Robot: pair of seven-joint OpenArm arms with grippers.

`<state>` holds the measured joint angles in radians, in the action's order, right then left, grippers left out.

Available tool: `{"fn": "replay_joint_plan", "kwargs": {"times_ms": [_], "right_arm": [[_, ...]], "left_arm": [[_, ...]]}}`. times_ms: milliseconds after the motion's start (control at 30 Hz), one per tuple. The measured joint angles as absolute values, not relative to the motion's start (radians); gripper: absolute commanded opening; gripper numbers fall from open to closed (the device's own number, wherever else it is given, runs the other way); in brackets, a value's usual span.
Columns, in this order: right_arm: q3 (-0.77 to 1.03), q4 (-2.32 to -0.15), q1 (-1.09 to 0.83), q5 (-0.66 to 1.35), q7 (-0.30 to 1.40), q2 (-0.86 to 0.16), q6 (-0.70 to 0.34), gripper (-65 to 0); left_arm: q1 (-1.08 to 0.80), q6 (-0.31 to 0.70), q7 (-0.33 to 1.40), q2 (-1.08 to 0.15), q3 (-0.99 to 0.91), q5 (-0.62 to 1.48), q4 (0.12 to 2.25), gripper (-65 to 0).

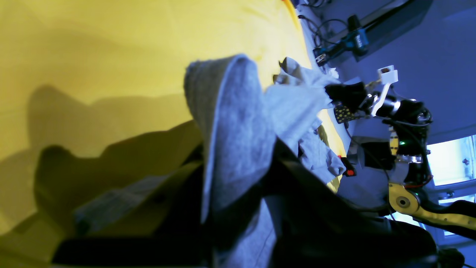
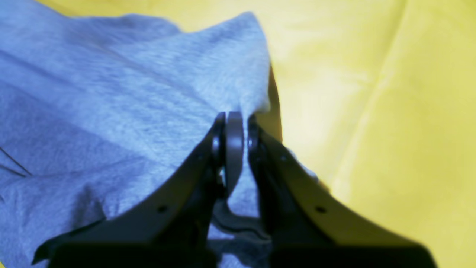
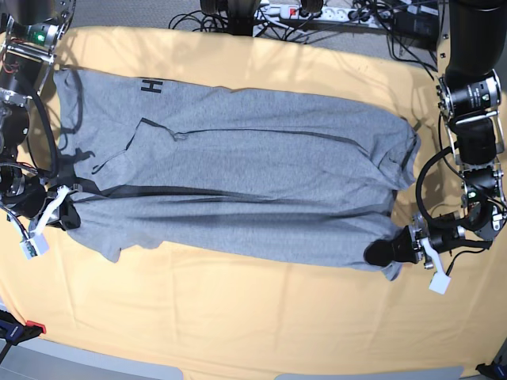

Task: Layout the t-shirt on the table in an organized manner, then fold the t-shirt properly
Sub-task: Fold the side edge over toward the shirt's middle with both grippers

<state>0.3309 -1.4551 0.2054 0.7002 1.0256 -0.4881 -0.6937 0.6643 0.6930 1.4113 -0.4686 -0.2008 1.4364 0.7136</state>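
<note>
Ideally, the heather-grey cotton t-shirt [image 3: 238,182], stretched across the orange-yellow cloth-covered desk [image 3: 261,324], should be kept taut and level while each end effector, left [image 3: 382,250] and right [image 3: 65,215], is clamped on its near edge.

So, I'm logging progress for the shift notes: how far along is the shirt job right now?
Layout looks mostly done: the t-shirt lies stretched lengthwise across the table, though ridges and a turned-over flap remain. In hand: the left gripper and right gripper are each shut on a near corner, at opposite ends of the near edge. Left: the folding itself; no neat fold shows yet.
</note>
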Motion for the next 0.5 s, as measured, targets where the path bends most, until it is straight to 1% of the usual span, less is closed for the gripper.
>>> {"fn": "replay_joint_plan", "kwargs": {"times_ms": [100, 267, 500], "right_arm": [[0.331, -1.455, 0.205, 0.701, 1.040, -0.488, -0.694, -65.0], [0.331, -1.455, 0.205, 0.816, 1.142, -0.493, -0.693, -65.0], [0.331, -1.455, 0.187, 0.823, 1.179, -0.493, -0.693, -65.0]], "left_arm": [[0.662, 0.693, 1.411, -0.484, -0.180, 1.459, 0.714, -65.0], [0.659, 0.693, 1.409, -0.493, -0.128, 1.459, 0.714, -65.0], [0.588, 0.693, 1.408, -0.524, -0.039, 1.458, 0.735, -65.0]]}}
